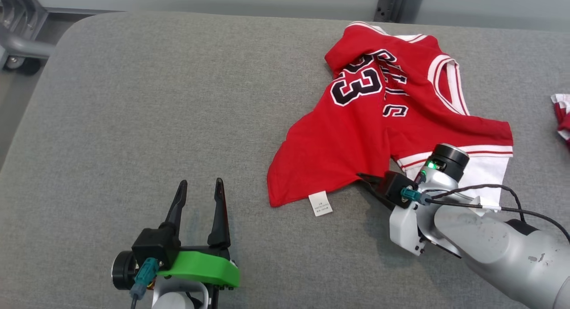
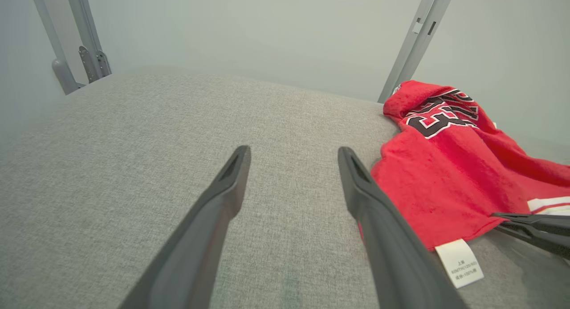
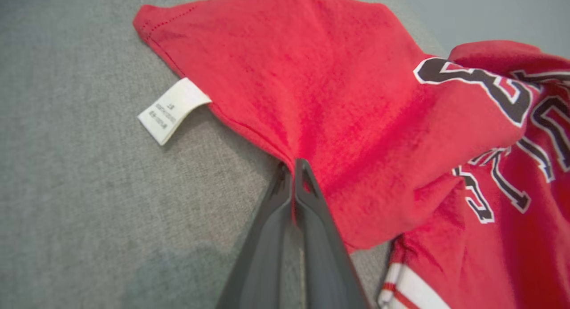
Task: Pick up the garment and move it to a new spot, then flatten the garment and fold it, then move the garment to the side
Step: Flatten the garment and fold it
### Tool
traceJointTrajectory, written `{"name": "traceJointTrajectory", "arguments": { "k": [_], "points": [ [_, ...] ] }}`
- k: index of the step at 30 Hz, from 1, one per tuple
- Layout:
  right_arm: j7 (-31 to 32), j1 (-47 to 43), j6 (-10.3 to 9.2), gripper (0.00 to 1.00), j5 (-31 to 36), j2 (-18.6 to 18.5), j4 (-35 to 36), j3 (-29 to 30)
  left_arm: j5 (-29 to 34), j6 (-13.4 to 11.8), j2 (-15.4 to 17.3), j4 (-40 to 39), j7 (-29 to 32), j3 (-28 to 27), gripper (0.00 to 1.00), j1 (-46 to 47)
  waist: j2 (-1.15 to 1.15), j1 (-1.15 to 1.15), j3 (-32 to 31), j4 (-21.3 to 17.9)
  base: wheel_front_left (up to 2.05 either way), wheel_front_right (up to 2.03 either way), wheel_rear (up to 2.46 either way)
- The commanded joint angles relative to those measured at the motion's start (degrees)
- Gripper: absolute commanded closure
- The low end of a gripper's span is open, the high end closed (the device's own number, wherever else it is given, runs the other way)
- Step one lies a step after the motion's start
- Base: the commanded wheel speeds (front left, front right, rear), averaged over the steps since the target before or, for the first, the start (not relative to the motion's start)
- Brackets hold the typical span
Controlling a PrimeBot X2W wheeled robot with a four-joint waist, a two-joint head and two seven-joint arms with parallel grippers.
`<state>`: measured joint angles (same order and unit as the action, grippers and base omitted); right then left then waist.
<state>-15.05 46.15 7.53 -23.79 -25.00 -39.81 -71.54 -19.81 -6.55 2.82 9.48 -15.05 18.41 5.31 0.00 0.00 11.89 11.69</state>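
– Two grippers over a grey padded table (image 1: 133,99); where is the garment, and which has it?
– The garment (image 1: 378,122), a red jersey with white trim and black numbers, lies crumpled on the right half of the table; the right gripper (image 1: 360,175) reaches in low from the near right, its dark fingers pressed together on the near hem, pinching a fold of red cloth just right of a white care label (image 1: 320,203); creases fan out from the closed tips.
– And the left gripper (image 1: 201,183)?
– It hovers by the near edge, fingers spread wide, holding nothing; the jersey's near-left corner lies ahead and to its right, near but not touching.
– Which way does the jersey run?
– Roughly from the pinched hem, nearest the robot, away to the collar at the far side; so the cloth lies beyond the right gripper's tips, and the right arm is plainly the nearer.
– So where does that leave the task?
– I judge the pick-up in hand, nothing flattened or folded yet; the open grey stretch to the left looks a likely new spot; a second red-and-white cloth (image 1: 562,115) sits at the right edge, best avoided.
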Motion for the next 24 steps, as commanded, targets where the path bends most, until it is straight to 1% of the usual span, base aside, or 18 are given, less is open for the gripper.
{"name": "traceJointTrajectory", "arguments": {
  "k": [1,3,4,5,6,10,14,17,19,24],
  "points": [
    [-0.1,-1.1,-0.08,1.0,0.7,0.5,0.6,0.7,0.8,0.1,0.2,0.1,-0.2,-0.3,0.0,0.4,0.0,0.0,0.2,-1.8,0.0,0.0,0.0],
    [-0.1,-2.1,-0.07,1.0,1.2,0.9,1.1,1.7,0.9,0.1,0.2,0.2,-0.2,-0.5,0.0,0.6,0.0,0.0,0.1,-2.6,0.0,0.0,0.0],
    [-0.2,-2.5,-0.08,0.82,1.4,1.2,1.6,2.6,0.9,0.1,0.2,0.2,-0.2,-0.6,0.0,0.6,0.0,0.0,0.1,-3.0,0.0,0.0,0.0],
    [-0.2,-2.9,-0.07,0.53,1.8,1.4,2.2,3.4,1.1,0.1,0.2,0.3,-0.2,-0.8,0.0,0.7,0.0,0.0,0.0,-3.4,0.0,0.0,0.0],
    [-0.2,-3.7,-0.07,0.0,2.1,1.6,2.9,4.3,1.2,0.3,0.2,0.4,-0.2,-0.9,0.0,0.8,0.0,0.0,-0.1,-3.7,0.0,0.0,0.0],
    [-0.2,-7.4,-0.08,0.0,2.8,1.4,6.1,8.7,1.7,0.6,0.2,0.7,-0.2,-1.4,0.0,0.6,0.0,0.0,-0.9,-5.2,0.0,0.0,0.0],
    [-0.1,-13.4,-0.07,0.0,3.9,1.2,9.7,16.8,2.4,1.2,0.2,0.8,-0.2,-2.0,0.0,0.4,0.0,0.0,-1.9,-7.0,0.0,0.0,0.0],
    [-0.2,-18.5,-0.08,0.0,5.1,1.5,13.0,24.6,3.1,1.3,0.2,0.7,-0.2,-2.6,0.0,0.0,0.0,0.0,-2.7,-8.5,0.0,0.0,0.0],
    [-0.2,-22.2,-0.07,0.0,6.3,2.2,15.0,30.8,3.5,1.6,0.2,0.6,-0.2,-2.9,0.0,-0.2,0.0,0.0,-3.2,-9.6,0.0,0.0,0.0],
    [-0.2,-30.5,-0.07,0.0,10.1,6.6,20.3,46.9,4.4,2.3,0.4,0.3,-0.2,-3.7,0.0,-1.1,0.0,0.0,-4.6,-12.1,0.0,0.0,0.0]
  ]
}}
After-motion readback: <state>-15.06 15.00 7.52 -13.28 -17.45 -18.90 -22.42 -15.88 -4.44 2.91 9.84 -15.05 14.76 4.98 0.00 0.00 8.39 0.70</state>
